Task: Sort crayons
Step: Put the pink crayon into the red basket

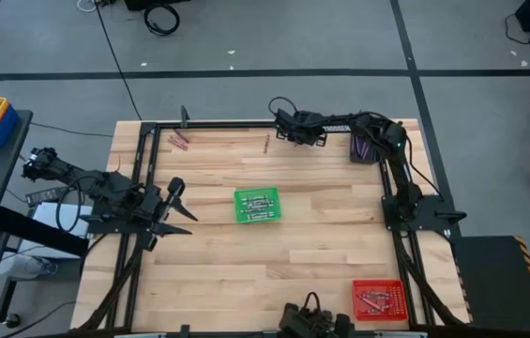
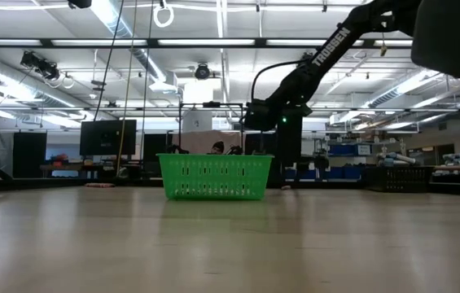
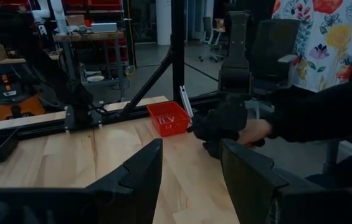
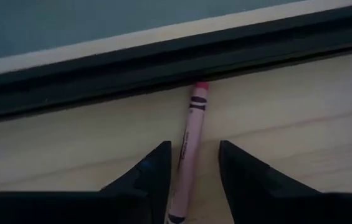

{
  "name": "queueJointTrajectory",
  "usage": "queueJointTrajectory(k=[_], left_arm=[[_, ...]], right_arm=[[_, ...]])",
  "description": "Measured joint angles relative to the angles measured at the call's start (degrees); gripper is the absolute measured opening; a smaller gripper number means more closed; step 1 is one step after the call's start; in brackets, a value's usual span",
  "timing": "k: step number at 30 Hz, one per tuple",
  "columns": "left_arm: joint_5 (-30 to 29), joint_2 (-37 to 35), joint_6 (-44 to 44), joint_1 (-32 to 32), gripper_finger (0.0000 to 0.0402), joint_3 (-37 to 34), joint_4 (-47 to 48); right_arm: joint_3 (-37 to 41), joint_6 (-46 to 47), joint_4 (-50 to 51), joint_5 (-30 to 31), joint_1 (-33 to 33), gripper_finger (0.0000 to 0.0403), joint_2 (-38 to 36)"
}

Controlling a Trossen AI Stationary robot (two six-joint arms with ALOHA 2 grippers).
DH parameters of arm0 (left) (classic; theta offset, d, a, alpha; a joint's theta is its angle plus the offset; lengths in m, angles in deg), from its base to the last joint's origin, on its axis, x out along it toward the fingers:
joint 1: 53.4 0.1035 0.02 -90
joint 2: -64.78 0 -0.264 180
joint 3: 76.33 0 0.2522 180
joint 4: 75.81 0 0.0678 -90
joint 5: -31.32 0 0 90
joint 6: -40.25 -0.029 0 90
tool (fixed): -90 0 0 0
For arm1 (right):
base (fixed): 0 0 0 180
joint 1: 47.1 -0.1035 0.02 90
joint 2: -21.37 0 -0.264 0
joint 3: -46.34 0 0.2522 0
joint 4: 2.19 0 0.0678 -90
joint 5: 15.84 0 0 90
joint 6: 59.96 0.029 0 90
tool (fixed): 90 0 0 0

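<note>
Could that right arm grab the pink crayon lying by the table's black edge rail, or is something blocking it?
Probably yes. The right gripper hangs right over the thin pink paper-wrapped crayon, its open jaws standing either side of it. The crayon's far tip touches the black edge rail, but nothing lies between jaws and crayon.

Legible text: one brand mark.
"TROSSEN" in white capitals runs along the dark arm (image 2: 327,50) in the low view, at about 1 o'clock from the green basket (image 2: 215,177).
</note>
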Motion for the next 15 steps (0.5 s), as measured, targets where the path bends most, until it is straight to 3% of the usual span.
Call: queueJointTrajectory(k=[11,15], left_arm=[[0.00,0.00,-0.17,0.00,0.0173,0.00,0.20],[0.00,0.00,-0.17,0.00,0.0173,0.00,0.20]], right_arm=[[-0.22,-1.34,0.14,-6.11,0.68,0.0048,-0.08],[-0.15,-2.46,0.18,-6.50,0.68,0.0032,-0.35]])
